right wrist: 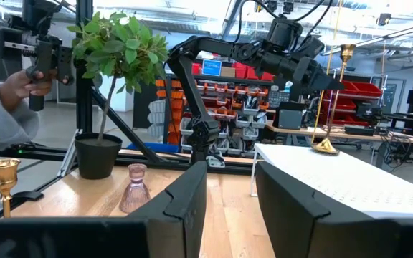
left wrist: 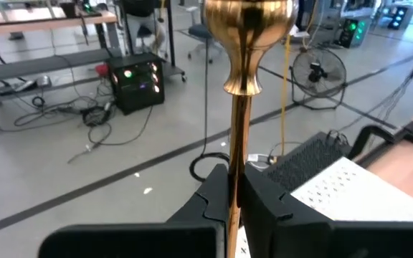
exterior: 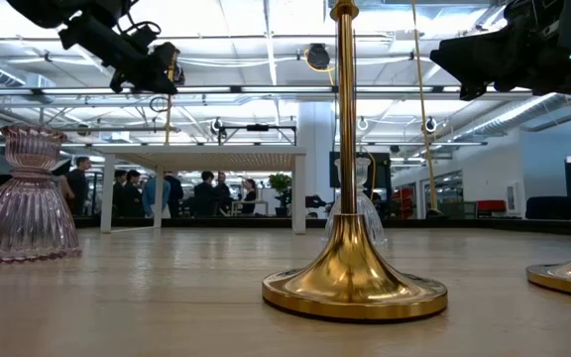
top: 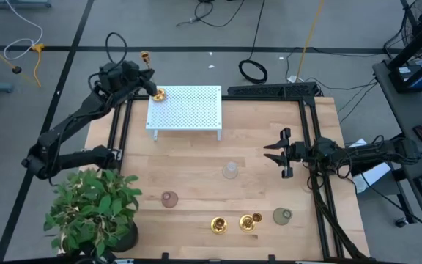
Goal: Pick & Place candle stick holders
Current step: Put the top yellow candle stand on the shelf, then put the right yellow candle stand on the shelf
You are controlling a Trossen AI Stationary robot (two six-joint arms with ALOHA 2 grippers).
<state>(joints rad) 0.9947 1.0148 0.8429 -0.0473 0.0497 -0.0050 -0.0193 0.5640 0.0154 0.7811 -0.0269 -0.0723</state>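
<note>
My left gripper is shut on the tallest gold candlestick, whose round base is at the far left corner of the white perforated platform. Its top cup stands above the fingers. It also shows in the right wrist view. Two shorter gold candlesticks stand on their bases near the table's front edge. One of them fills the low view. My right gripper is open and empty, above the table's right middle. My left gripper pinches the candlestick's thin stem between its two fingers, in the stem's upper part, below the cup. The fingers come from the table's left, slanting down, and lie across the stem. The candlestick stands about upright with its base at the platform's surface.
A pink glass holder, a clear one and a green one stand on the table. A potted plant fills the near left corner. Black rails run along the table's sides. A person's hand shows beyond the table.
</note>
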